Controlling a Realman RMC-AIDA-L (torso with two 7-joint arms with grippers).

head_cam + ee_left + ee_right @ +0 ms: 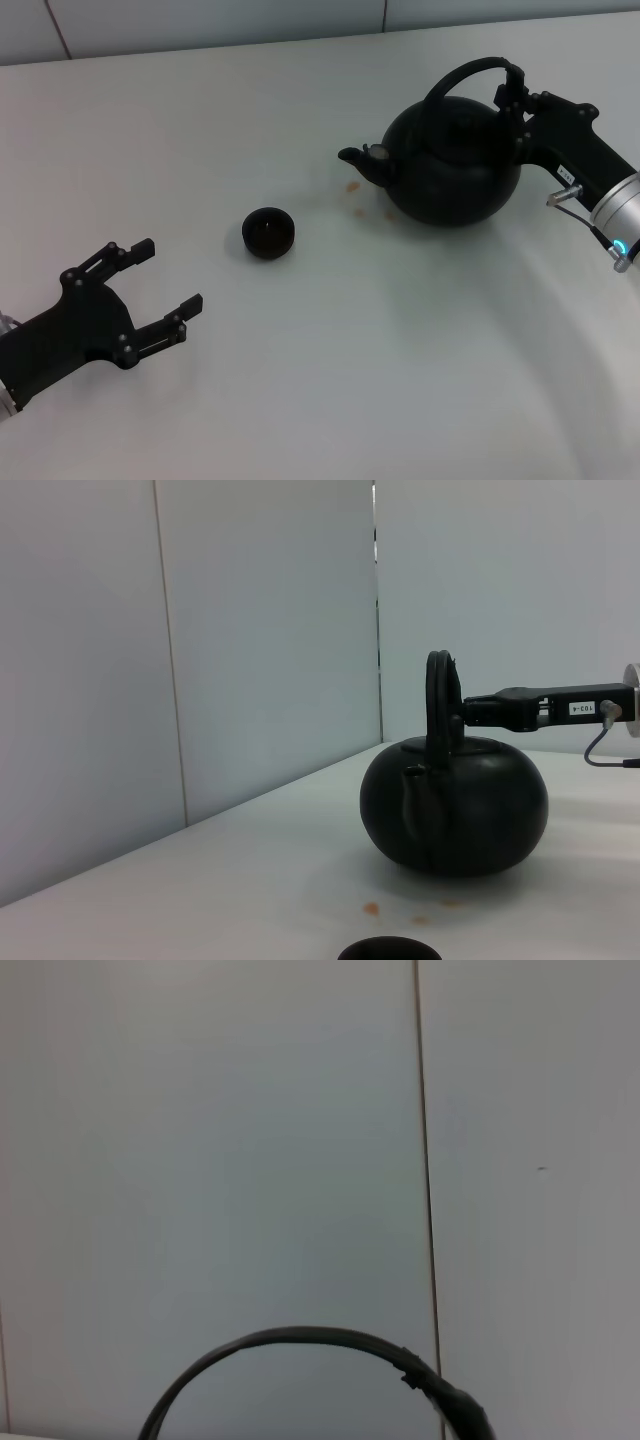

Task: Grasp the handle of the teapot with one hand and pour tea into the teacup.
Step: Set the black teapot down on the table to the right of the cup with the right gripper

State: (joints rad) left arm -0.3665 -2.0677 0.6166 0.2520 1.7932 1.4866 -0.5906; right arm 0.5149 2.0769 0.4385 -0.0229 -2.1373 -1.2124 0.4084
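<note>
White tabletop runs back to a pale panelled wall. At right of centre in the head view sits the teapot, spout pointing toward frame left, where the teacup stands apart from it, lower and left, a few brownish drops between. The right gripper reaches in from the right edge and meets the handle at its thick right side; it looks pinched on the hoop, though I cannot tell for sure. The left gripper rests at lower left, fingers spread, holding nothing. So the cup lies off the spout's end, and the right arm is far nearer the pot.
</note>
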